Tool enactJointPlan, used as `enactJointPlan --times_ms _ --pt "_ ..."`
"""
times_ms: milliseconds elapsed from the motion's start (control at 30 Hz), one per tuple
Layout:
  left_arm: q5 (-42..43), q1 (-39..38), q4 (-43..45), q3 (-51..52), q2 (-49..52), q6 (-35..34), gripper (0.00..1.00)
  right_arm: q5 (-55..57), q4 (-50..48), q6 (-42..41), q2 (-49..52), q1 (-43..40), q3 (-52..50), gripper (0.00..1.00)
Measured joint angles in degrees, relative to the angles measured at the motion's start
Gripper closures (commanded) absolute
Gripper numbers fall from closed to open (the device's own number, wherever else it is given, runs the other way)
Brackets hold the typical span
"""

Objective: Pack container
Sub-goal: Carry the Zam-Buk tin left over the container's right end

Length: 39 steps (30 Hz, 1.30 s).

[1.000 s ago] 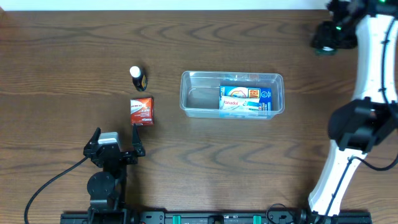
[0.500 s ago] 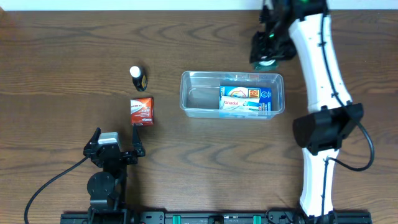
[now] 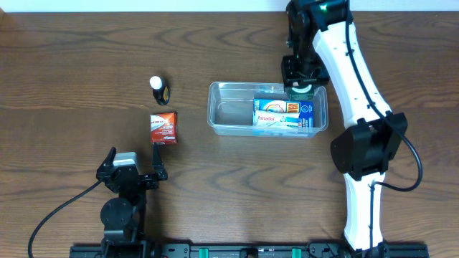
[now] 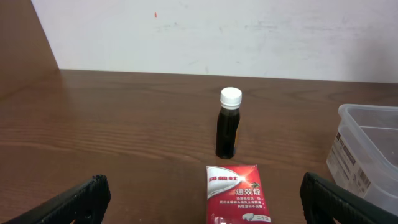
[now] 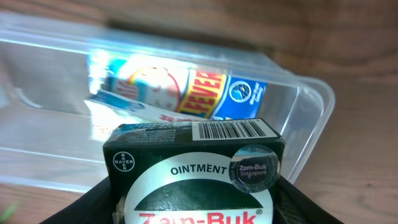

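ointment box clamped in right gripper has swung over container.

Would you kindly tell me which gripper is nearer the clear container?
Right. The right gripper, holding an ointment box, is over the container's far rim; the left gripper sits off to its left, near the red box.

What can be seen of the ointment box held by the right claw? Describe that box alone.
The ointment box is a dark green cardboard carton with a white oval label reading OINTMENT and, in red, Zam-Buk, a Bayer logo, a barcode and a round silvery sticker. The right claw grips its two sides, holding it above the right end of the clear container; whether it touches the container cannot be told.
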State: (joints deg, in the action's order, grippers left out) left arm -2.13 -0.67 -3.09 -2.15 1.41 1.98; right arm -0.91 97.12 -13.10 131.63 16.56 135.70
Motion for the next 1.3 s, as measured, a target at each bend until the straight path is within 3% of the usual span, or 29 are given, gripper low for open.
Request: enactJointPlan --times_ms 733,900,1067,1300 --pt "0.0 0.0 0.0 0.0 0.0 0.0 0.02 4.9 -6.4 -0.1 0.0 -3.2 -13.3 0.41" --pt "0.0 0.0 0.0 0.0 0.0 0.0 0.02 5.9 -7.9 -0.3 0.0 -3.2 -13.7 0.27" --pt "0.0 0.0 0.0 0.0 0.0 0.0 0.02 6.4 -8.3 -0.2 0.0 -3.2 -13.7 0.23" --pt "0.0 0.0 0.0 0.0 0.0 0.0 0.02 6.9 -8.5 -0.1 0.0 -3.2 -13.7 0.30"
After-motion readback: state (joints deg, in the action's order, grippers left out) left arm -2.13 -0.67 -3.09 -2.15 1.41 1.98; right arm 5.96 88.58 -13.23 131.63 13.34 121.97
